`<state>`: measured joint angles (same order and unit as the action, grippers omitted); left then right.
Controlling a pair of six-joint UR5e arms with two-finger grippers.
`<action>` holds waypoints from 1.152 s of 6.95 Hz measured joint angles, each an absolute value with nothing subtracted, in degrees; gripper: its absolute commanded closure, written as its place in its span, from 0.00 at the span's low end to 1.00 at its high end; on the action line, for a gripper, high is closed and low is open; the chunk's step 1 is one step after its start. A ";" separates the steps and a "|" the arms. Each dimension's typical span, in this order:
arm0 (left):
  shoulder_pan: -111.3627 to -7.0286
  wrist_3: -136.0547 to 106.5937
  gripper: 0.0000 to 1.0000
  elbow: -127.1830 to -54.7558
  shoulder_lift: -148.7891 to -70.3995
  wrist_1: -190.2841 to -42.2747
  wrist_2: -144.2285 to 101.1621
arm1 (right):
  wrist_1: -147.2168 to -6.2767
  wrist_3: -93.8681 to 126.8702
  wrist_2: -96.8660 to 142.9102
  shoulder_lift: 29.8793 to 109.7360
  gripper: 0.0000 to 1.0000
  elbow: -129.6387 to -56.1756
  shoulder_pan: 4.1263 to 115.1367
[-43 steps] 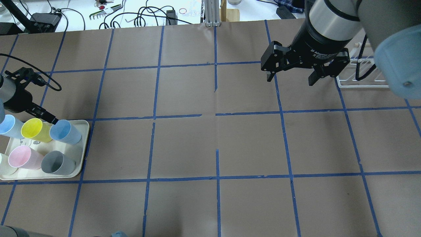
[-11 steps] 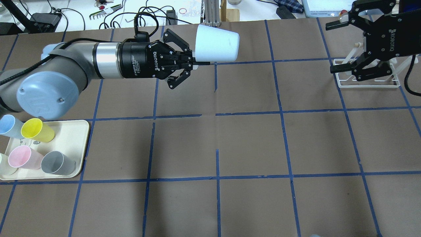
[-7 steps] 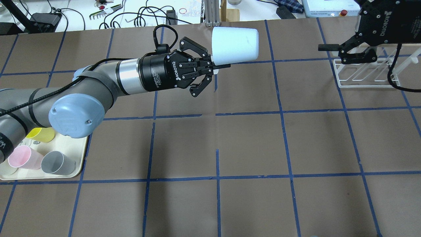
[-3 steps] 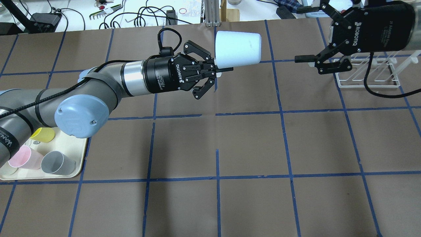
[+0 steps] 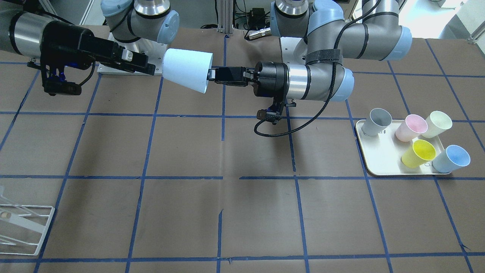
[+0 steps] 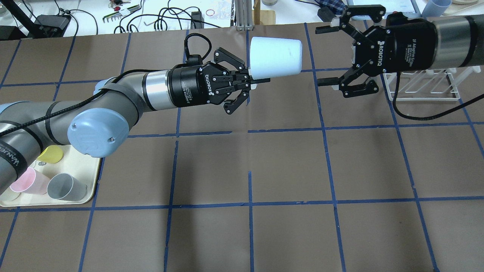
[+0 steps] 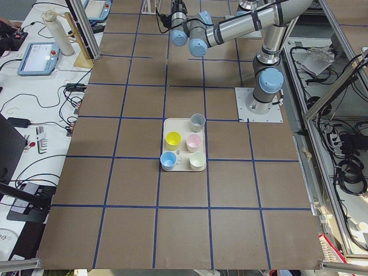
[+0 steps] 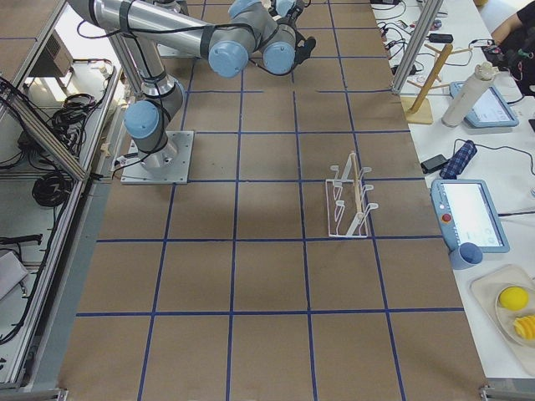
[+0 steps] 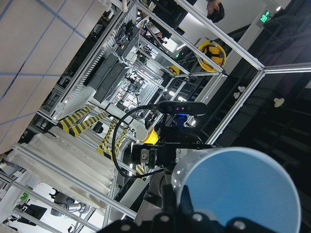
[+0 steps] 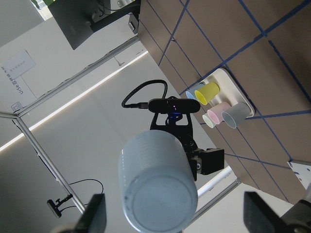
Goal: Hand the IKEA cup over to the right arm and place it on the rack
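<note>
My left gripper [image 6: 260, 79] is shut on the rim of the pale light-blue IKEA cup [image 6: 276, 56] and holds it sideways in the air over the table's far middle, base pointing towards the right arm. In the front-facing view the cup [image 5: 186, 74] shows the same way. My right gripper [image 6: 320, 55] is open, level with the cup's base and a short gap from it, not touching. The right wrist view shows the cup's base [image 10: 158, 191] between the open fingers [image 10: 95, 216]. The white wire rack [image 6: 419, 94] stands behind the right gripper, partly hidden by it.
The cream tray [image 5: 379, 161] at the robot's left holds a second light-blue cup [image 5: 452, 158], a yellow cup [image 5: 418, 152], a pink one [image 5: 412, 127], a cream one [image 5: 437, 123] and a grey one [image 5: 377, 120]. Brown paper with blue tape lines covers the table.
My left gripper took the light-blue cup off the tray and carried it to the far middle. My right gripper moved left from the rack, open, up to the cup's base.
</note>
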<state>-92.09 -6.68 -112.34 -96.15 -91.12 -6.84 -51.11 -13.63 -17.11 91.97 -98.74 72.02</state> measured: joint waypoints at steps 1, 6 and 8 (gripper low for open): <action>-92.34 -6.68 1.00 -112.33 -96.48 -90.74 -6.85 | -51.17 -13.56 -15.24 91.72 0.00 -98.76 73.41; -92.55 -6.68 1.00 -112.32 -96.66 -90.53 -6.85 | -51.46 -13.74 -13.85 91.02 0.00 -98.79 76.14; -92.55 -6.68 1.00 -112.33 -96.60 -90.53 -6.86 | -51.57 -13.77 -14.03 90.87 0.12 -98.77 76.58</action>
<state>-92.55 -6.68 -112.33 -96.60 -90.53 -6.86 -51.57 -13.77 -14.03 90.87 -98.77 76.58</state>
